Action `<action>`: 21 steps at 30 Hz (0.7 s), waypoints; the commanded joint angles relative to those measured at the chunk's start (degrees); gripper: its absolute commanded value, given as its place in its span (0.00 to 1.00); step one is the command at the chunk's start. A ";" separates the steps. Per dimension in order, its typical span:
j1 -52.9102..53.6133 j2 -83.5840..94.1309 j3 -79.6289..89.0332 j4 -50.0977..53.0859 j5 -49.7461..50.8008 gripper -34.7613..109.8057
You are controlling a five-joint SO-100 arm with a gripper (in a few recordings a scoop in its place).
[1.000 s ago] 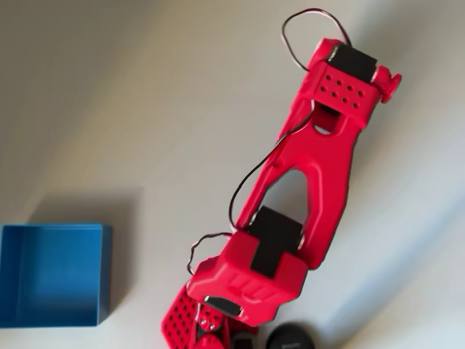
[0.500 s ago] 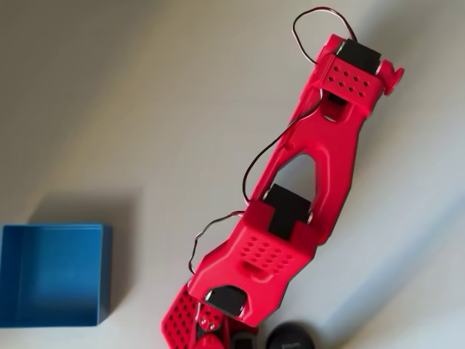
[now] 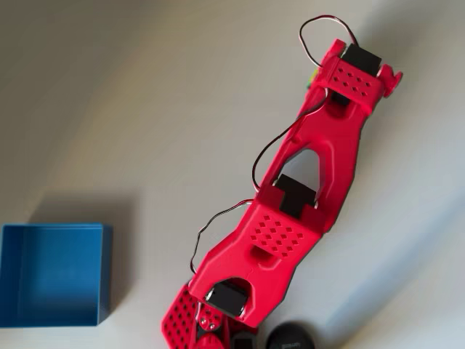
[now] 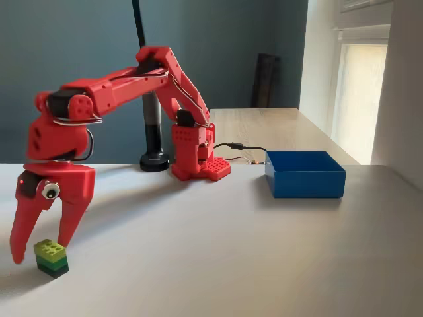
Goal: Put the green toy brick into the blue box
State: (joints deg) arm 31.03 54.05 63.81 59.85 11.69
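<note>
The green toy brick (image 4: 51,257) stands on the white table at the near left of the fixed view, lime studs on top and a darker green layer below. My red gripper (image 4: 41,249) hangs open right over it, one finger on each side, tips near the table. Whether the fingers touch the brick I cannot tell. In the overhead view only a sliver of the green toy brick (image 3: 312,77) peeks out beside the arm's wrist. The blue box (image 4: 304,173) sits empty far to the right in the fixed view; in the overhead view the blue box (image 3: 51,274) lies at the lower left.
The arm's red base (image 4: 196,155) stands at the back of the table, with a black pole on a round foot (image 4: 154,161) beside it. A cable (image 4: 238,148) runs from the base toward the box. A wooden table stands behind.
The arm has stretched out further from its base, its forearm lowering and the wrist end shifting slightly right and up in the overhead view. The blue box has not moved.
</note>
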 commanded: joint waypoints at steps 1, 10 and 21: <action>0.26 1.32 -3.08 0.00 1.67 0.37; -1.67 0.70 -3.16 -0.97 3.43 0.28; -3.60 1.32 -0.18 -0.88 3.16 0.24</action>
State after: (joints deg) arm 27.86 52.65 63.63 58.45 14.77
